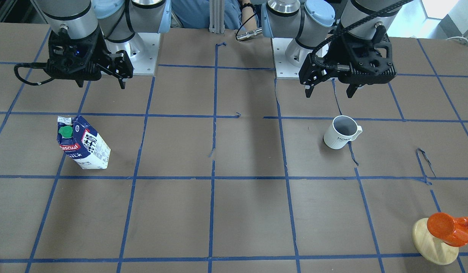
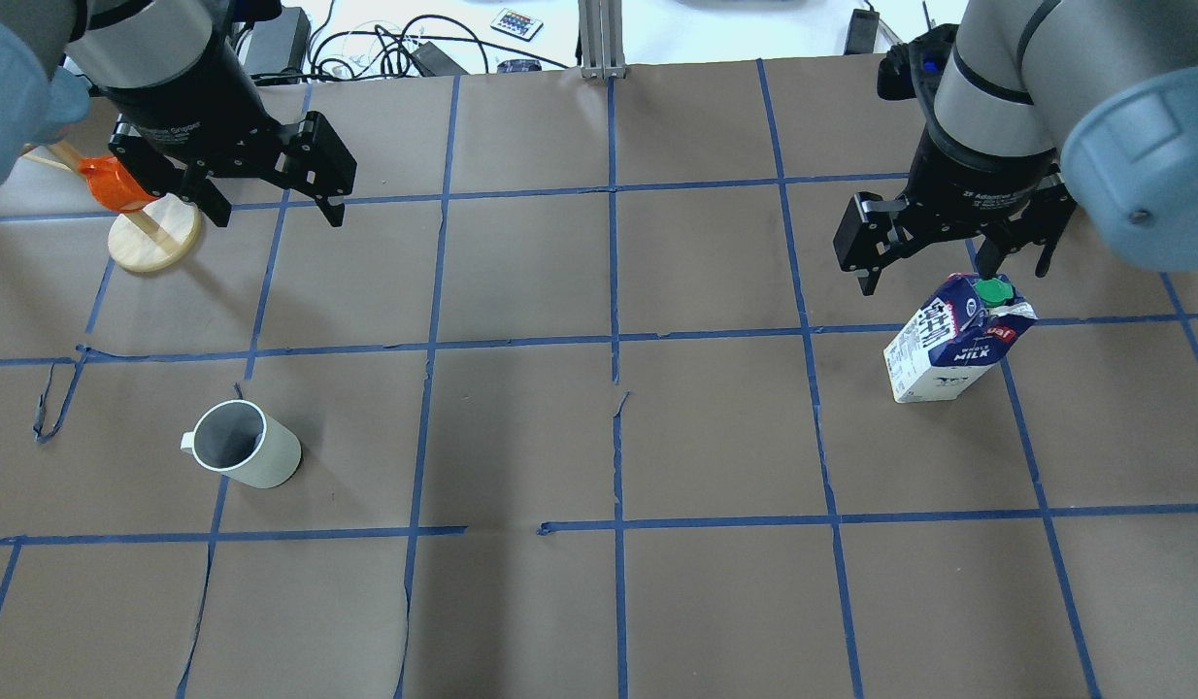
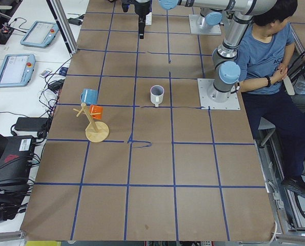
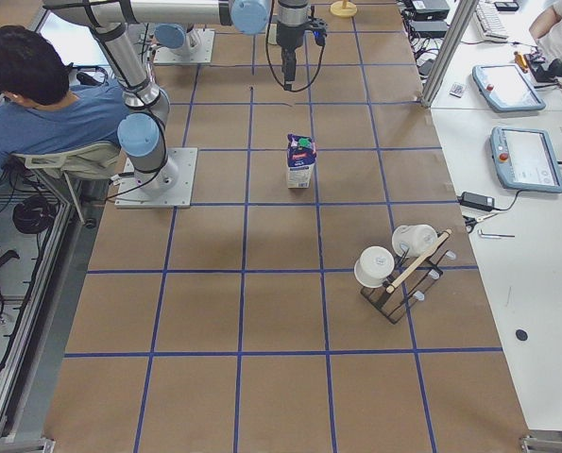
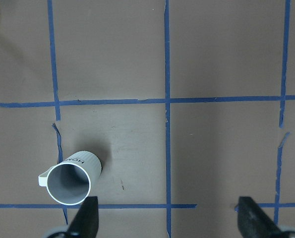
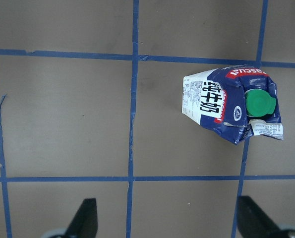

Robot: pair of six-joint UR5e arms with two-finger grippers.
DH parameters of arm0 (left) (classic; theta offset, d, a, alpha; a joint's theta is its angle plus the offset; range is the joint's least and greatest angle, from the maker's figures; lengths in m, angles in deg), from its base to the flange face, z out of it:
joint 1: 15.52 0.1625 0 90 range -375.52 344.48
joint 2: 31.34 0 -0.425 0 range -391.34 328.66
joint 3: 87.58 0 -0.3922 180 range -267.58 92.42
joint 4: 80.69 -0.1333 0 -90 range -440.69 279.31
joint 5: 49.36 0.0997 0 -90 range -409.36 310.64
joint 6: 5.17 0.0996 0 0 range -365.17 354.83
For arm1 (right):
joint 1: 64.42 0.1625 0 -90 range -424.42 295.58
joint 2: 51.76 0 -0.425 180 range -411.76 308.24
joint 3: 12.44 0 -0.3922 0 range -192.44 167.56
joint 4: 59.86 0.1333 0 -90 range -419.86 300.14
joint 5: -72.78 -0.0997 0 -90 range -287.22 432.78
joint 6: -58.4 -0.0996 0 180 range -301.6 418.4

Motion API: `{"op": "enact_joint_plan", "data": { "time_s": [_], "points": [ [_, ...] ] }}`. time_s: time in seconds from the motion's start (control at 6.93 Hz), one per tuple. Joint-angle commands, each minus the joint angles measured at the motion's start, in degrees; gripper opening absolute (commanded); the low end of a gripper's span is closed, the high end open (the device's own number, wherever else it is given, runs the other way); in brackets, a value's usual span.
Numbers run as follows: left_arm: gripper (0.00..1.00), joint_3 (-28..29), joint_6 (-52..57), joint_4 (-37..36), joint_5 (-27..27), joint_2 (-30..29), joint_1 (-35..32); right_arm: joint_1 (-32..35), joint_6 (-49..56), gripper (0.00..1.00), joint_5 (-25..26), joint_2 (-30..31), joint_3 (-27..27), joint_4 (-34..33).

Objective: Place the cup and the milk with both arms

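The left tool [image 5: 167,220] hangs released, fingers spread wide and holding nothing, above the desk [image 2: 521,437]. The cup [image 5: 73,178] stands upright below it and clear of it, not centred in the gap but about in line with one fingertip. The right tool [image 6: 167,218] is likewise spread and empty, and the milk [image 6: 231,106] stands on the desk below and ahead of it, nearer one finger than the other, seemingly untouched though the overhead view crowds them together.
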Motion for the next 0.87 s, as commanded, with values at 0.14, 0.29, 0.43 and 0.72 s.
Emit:
{"op": "enact_joint_plan", "data": {
  "time_s": [0.14, 0.29, 0.43, 0.72],
  "points": [
    [1.0, -1.1, 0.1, -1.5, 0.0, -0.2, 0.0, 0.1, -0.3, 1.0, 0.0, -0.2, 0.0, -0.9],
    [1.0, -1.6, 0.1, -1.9, 0.0, 0.0, 0.1, -0.1, -0.3, 1.0, 0.3, -0.3, 0.0, -0.9],
    [1.0, -3.6, -0.1, -1.9, 0.0, 0.9, 0.6, 0.0, -0.4, 1.0, 0.2, -0.3, 0.0, -0.9],
    [1.0, -6.0, -0.3, -4.2, 0.3, 2.2, 2.3, -0.1, -0.5, 1.0, 0.2, -0.4, -0.1, -1.1]
  ]
}}
